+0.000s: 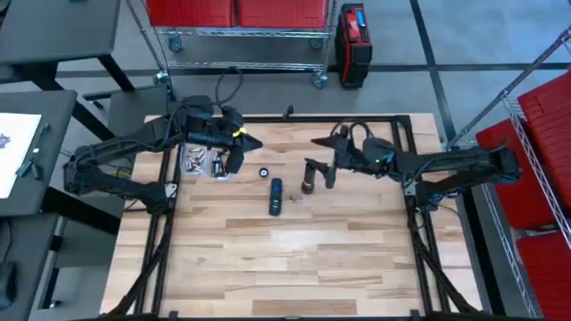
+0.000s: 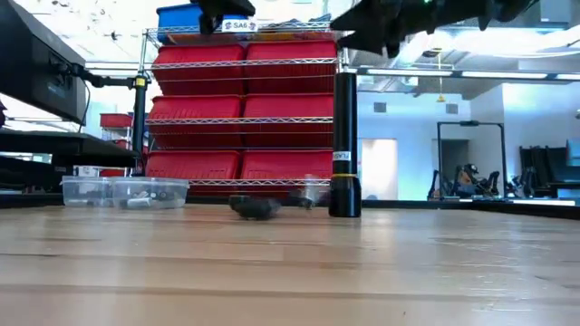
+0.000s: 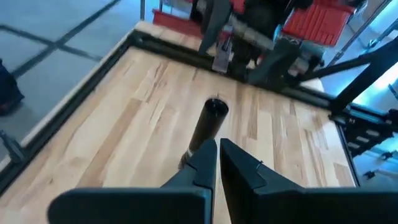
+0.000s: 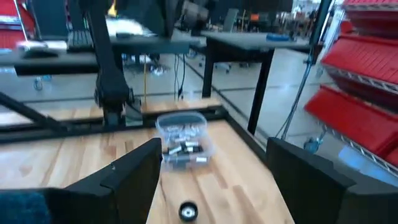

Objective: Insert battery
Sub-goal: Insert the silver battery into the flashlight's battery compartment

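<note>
Batteries point(image 1: 198, 163) are sitting in a clear container point(image 1: 202, 164) at the table's left rear, right under the left arm; none is sitting between any jaws, and none is in the flashlight yet.

Nearest the front edge of the wooden table point(image 1: 294, 259), a dark flashlight piece point(image 1: 276, 196) is lying flat on the boards; just behind it a small round cap point(image 1: 264, 172) is lying, between the container and the standing tube.

That black flashlight tube point(image 1: 308, 176) is standing upright on its end, open mouth up, just beside the right gripper point(image 1: 326, 160); the right gripper is hanging above the table with its jaws spread wide, gripping nothing, the tube outside them.

Across from it the left gripper point(image 1: 250, 142) is hovering over the container's far side, pointing toward the tube; its jaws are pressed nearly together, nothing between them.

Beyond the table, red bins point(image 2: 245, 109) are lining a wire shelf.
</note>
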{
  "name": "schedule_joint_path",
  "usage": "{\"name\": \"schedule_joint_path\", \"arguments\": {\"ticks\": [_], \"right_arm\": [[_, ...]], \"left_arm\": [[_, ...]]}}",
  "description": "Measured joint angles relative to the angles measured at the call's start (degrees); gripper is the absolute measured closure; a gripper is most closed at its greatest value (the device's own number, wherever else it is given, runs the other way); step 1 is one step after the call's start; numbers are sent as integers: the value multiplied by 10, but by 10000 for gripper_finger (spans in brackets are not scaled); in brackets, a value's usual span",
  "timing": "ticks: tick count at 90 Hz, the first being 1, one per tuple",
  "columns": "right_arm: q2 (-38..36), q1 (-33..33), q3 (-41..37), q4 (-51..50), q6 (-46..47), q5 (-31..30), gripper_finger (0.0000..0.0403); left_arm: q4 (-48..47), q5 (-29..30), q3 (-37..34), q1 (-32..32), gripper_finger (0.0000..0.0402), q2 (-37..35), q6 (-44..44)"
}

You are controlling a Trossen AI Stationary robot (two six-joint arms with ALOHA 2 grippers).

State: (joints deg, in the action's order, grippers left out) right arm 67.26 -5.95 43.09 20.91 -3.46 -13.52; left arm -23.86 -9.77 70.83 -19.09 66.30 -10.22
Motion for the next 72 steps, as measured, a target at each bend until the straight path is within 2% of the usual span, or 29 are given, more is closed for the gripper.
{"name": "schedule_joint_path", "arguments": {"ticks": [16, 23, 31, 41, 51, 59, 72], "right_arm": [[-37, 14, 0, -37, 6, 0, 121], [-64, 34, 0, -107, 31, 2, 121], [-103, 74, 0, -236, 73, 21, 121], [-132, 130, 0, -395, 194, 18, 121], [-116, 172, 0, -552, 373, -30, 121], [-76, 174, -4, -652, 493, -68, 121], [-10, 146, -22, -713, 585, -88, 121]], "left_arm": [[-27, 11, 0, 0, 378, 5, -19], [-28, 10, 0, 9, 353, 12, -24], [-41, 9, 0, 17, 323, 14, -28], [-38, 9, 0, 21, 299, 13, -29], [-38, 10, 0, 24, 293, 13, -29], [-37, 11, 0, 24, 294, 13, -29], [-36, 15, 0, 24, 294, 13, -29]]}}
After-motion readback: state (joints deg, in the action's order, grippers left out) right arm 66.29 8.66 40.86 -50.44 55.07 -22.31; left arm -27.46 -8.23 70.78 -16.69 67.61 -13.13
